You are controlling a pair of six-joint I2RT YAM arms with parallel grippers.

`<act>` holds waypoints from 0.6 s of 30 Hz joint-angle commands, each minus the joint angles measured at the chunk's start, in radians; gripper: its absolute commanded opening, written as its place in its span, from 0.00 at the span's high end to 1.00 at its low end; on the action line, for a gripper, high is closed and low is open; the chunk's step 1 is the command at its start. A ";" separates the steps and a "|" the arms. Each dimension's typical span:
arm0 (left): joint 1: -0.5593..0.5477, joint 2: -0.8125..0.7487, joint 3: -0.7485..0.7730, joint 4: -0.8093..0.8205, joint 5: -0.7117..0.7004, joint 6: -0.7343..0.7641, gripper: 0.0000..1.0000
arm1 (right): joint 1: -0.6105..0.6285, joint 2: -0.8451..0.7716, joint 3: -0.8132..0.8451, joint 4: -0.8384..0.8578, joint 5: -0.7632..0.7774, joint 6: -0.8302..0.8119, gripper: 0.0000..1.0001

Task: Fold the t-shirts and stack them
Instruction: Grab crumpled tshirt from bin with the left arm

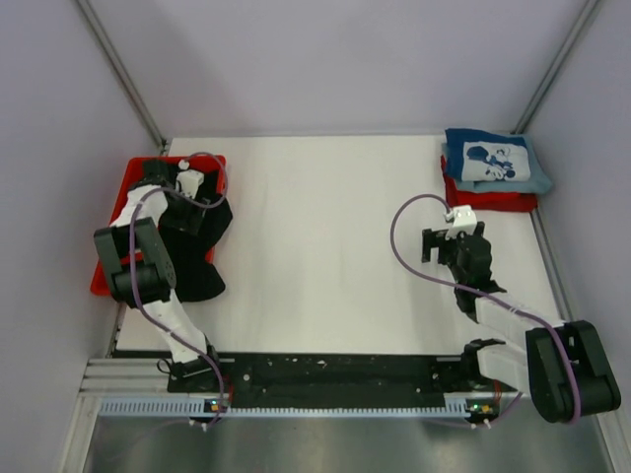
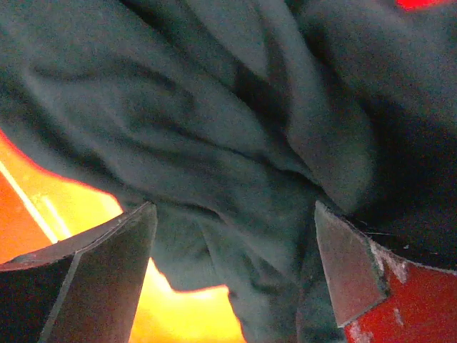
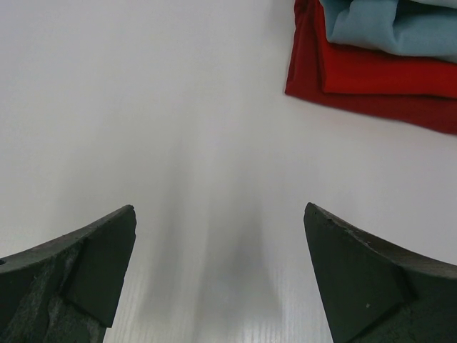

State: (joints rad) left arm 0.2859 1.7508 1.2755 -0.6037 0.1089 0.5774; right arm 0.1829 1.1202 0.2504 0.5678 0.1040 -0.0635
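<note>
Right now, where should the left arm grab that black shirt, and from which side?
A raised fold, taken from straight above. The black shirt lies crumpled in the tray, spilling onto the table, so it offers no flat edge. The wrist view shows ridges of cloth right under the open left gripper; closing there would likely pinch one.

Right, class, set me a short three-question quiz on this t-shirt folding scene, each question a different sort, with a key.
1. True or false: the blue t-shirt lies on top of the red t-shirt.
2. The open right gripper hovers over: A) bare table, B) the blue t-shirt?
3. Fill in: the black t-shirt lies partly in the red ____.
Key: 1 true; 2 A; 3 tray.
</note>
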 commanded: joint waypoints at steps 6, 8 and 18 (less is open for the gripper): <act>0.009 0.268 0.234 -0.127 0.052 -0.033 0.27 | 0.012 -0.019 0.015 0.040 0.008 0.004 0.01; 0.018 0.224 0.222 -0.117 0.075 -0.034 0.66 | 0.012 -0.019 0.016 0.041 0.010 0.004 0.01; 0.029 -0.190 0.245 -0.064 0.057 -0.063 1.00 | 0.012 -0.020 0.015 0.041 0.022 0.008 0.01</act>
State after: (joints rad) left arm 0.3073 1.7935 1.4677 -0.7235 0.1482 0.5259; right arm 0.1829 1.1191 0.2504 0.5686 0.1097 -0.0628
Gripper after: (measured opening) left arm 0.029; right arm 0.987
